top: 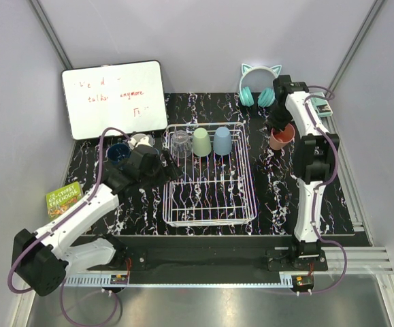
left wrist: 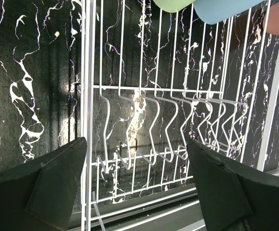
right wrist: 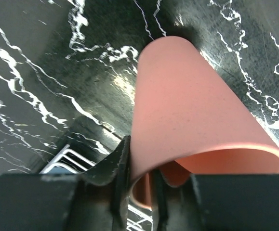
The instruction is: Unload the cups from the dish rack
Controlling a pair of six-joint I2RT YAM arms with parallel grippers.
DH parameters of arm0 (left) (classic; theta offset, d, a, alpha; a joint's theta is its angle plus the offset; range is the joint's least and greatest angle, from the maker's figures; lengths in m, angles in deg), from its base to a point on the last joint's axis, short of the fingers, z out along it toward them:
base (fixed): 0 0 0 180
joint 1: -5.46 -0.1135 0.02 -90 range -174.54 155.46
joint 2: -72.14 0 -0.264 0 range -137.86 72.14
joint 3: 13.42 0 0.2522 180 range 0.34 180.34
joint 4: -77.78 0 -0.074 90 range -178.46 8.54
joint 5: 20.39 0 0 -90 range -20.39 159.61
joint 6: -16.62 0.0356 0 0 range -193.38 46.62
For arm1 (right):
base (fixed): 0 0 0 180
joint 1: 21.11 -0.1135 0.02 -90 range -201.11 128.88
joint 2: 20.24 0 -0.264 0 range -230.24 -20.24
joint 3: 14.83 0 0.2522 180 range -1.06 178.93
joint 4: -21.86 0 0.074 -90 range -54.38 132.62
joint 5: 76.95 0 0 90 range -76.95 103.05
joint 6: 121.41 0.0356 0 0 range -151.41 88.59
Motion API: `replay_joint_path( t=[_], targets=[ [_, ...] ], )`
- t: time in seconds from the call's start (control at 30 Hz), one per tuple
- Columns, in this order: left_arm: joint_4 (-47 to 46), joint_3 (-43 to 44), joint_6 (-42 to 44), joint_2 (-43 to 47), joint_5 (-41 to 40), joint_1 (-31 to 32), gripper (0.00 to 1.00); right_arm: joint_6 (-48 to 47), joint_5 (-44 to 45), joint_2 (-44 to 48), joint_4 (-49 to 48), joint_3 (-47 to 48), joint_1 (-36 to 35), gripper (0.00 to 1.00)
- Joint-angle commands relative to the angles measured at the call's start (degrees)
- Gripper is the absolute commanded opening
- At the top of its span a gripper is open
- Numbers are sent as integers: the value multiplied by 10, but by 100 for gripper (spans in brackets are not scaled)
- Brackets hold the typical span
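**Top external view.** The dish rack (top: 210,204) sits at the centre of the frame on the black marbled surface (top: 278,197). Three cups remain in it, in a row along its upper edge: a clear glass (top: 179,143), a sage-green tumbler (top: 201,142) and a light-blue tumbler (top: 222,140). Three cups are already outside it. The dark navy mug (top: 118,151) and a pale cup stand left of the rack, and the salmon-pink tumbler (top: 282,138) stands right of centre, mouth up, well apart from the wire. The right gripper (top: 278,128) comes down on that tumbler's rim. The left gripper (top: 164,168) is at the rack's left wall, just below the clear glass. By this count the unloading is partly done.

**Left wrist view.** The left gripper's jaws stand wide with nothing between them, one at each lower corner of the frame. The white wire floor and plate dividers show in the gap. The green and blue tumblers show only as edges at the top of the frame. The wide spread suits an approach to a cup, probably the nearby glass. That is a judgement only.

**Right wrist view.** The right gripper's (right wrist: 135,190) jaws are narrow and pinch the wall of the salmon-pink tumbler at its rim, at the lower centre of the frame, one inside and one outside. This grip keeps the cup upright for setting down. Whether its base is in contact with the surface cannot be told.
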Motion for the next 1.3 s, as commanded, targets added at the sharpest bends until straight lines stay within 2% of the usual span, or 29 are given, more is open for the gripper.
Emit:
replay_joint_path(
  t=[0.0,0.1,0.23,0.37,0.53,0.67,0.7,0.8,0.9,1.07,1.13,1.27],
  targets=[
    [-12,5,9,-9,18,-2,90,-16,-11,52,-34,-30,1,29],
    [-14,8,12,-18,25,-2,90,-27,-15,67,-37,-29,2,32],
    [-15,11,14,-24,31,-2,91,-35,-19,89,-44,-29,1,53],
    [-16,11,16,-23,30,-1,91,-45,-22,111,-61,-34,0,67],
    [-19,14,32,-21,20,-1,91,-57,-53,163,-117,-64,-6,71],
    [-22,32,69,-25,-13,-1,91,-89,-108,257,-239,-173,-24,76],
    [-22,46,79,-28,-30,-1,92,-92,-112,297,-282,-192,-39,81],
    [-20,89,118,-48,-55,-1,93,-103,-112,351,-337,-262,-68,89],
    [-22,139,147,-87,-71,-1,93,-109,-105,421,-370,-327,-105,91],
    [-20,251,193,-203,-86,-1,93,-113,-47,526,-465,-498,-166,92],
    [-21,281,216,-255,-84,-1,93,-112,-37,592,-495,-582,-182,98],
    [-34,351,243,-330,-62,-1,93,-89,-32,718,-576,-720,-188,100]
  ],
)
